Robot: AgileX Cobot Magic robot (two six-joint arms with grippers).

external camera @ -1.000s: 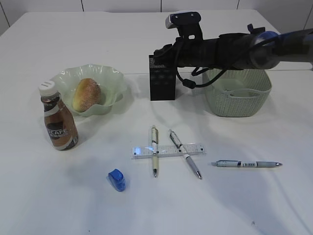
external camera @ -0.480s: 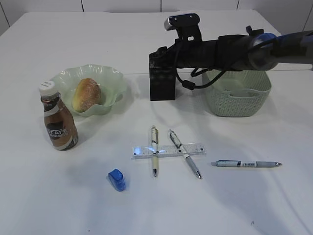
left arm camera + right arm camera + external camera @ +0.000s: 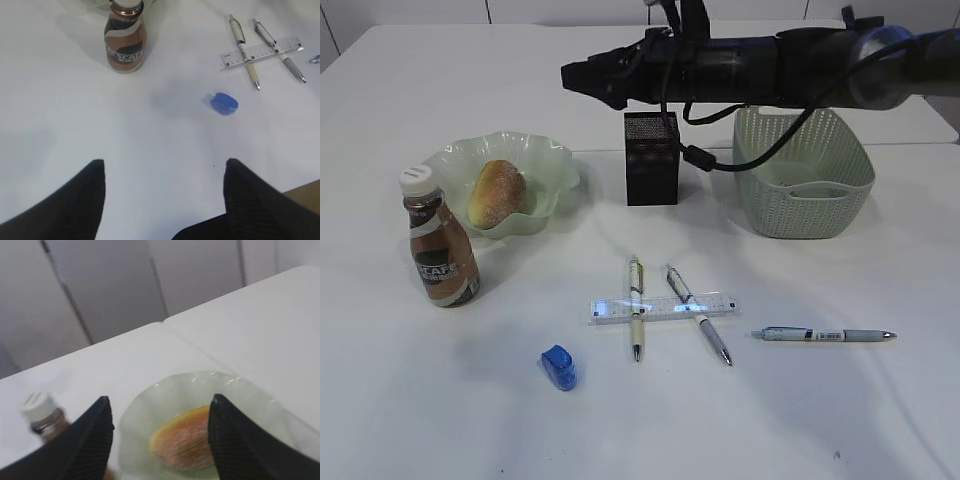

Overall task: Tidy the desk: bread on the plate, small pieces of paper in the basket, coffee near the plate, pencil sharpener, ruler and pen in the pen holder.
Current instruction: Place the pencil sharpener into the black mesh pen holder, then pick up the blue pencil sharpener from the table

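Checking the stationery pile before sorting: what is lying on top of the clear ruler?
Two pens lie on top of the ruler: a pale one on the left and a grey one slanting on the right. Their barrels lie across the clear plastic; nothing else appears on top of it.

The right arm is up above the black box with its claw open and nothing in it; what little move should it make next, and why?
Probably swing down toward the pen holder. The right gripper is open and empty above the pen holder, while three pens, the ruler and the blue sharpener remain on the desk.
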